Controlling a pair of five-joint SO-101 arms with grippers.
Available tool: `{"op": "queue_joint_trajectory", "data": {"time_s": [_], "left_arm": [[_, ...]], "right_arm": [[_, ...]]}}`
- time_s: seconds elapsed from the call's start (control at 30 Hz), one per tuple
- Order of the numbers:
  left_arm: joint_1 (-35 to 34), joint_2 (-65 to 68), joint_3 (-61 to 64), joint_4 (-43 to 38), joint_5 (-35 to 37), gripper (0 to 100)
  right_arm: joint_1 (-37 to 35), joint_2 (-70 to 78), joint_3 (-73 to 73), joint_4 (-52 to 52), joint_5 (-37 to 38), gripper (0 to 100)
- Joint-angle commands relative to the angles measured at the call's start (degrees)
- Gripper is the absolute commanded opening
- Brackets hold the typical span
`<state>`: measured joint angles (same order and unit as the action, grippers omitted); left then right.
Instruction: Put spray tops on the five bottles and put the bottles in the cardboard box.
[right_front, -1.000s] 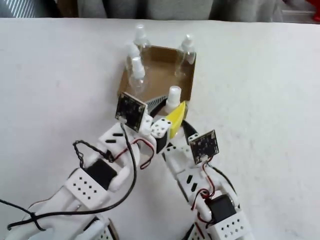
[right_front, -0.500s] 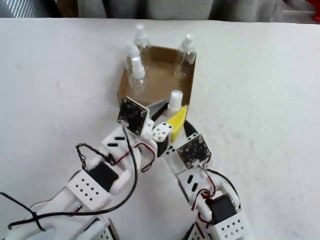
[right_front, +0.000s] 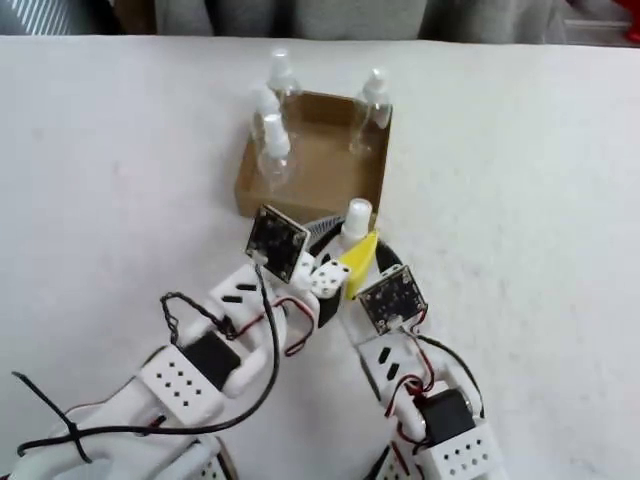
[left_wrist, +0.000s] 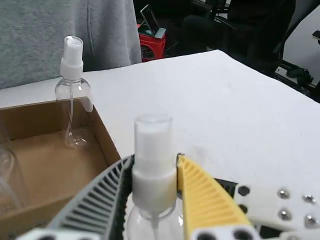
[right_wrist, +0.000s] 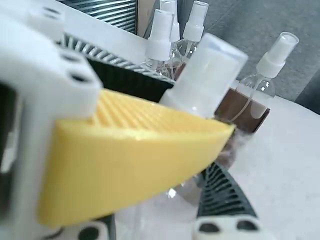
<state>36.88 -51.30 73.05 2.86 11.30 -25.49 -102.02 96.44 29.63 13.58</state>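
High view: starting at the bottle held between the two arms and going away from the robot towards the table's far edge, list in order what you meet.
First the held bottle → cardboard box, near wall → nearest boxed bottle → far-right bottle at the box's far wall.

Bottle farther back from box

The left arm and the right arm are built from white plastic shells pierced with rows of small round holes. Black motor blocks are set into the joints. A dark square circuit board is mounted at each wrist. A black cable is looped along the left arm, and thin red wires are run along the right. The left gripper is fitted with a yellow ribbed finger and a grey ribbed finger, and the right gripper with dark fingers. Silver screws are set in a white housing.
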Motion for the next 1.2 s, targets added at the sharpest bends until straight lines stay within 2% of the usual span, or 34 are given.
{"op": "queue_joint_trajectory", "data": {"time_s": [0.0, 0.1, 0.17, 0.3, 0.37, 0.8, 1.17], "left_arm": [[0.9, -0.5, -0.2, -0.7, 0.5, 2], [0.8, -0.5, 0.8, -2.0, 0.6, 2], [0.8, -0.5, 3.2, -7.5, 0.7, 2], [1.2, -0.5, 10.5, -23.9, 0.7, 2], [1.2, -0.5, 12.7, -28.0, 0.8, 2], [0.6, 0.0, 3.8, -8.9, 0.4, 2], [0.9, 0.1, 6.2, -7.5, 0.4, 2]], "right_arm": [[1.2, -1.1, 0.4, -0.5, -0.1, 1.6], [1.4, -1.1, 0.4, -2.0, -6.6, 1.6], [1.5, -1.1, 0.4, -3.3, -12.3, 1.6], [4.1, -1.1, 0.4, -5.1, -13.6, 1.6], [4.3, -1.1, 0.4, -5.1, -13.6, 1.6], [4.0, -1.1, 0.4, -4.9, -13.2, 1.6], [4.1, -1.1, 0.4, -5.1, -13.2, 1.6]]}}
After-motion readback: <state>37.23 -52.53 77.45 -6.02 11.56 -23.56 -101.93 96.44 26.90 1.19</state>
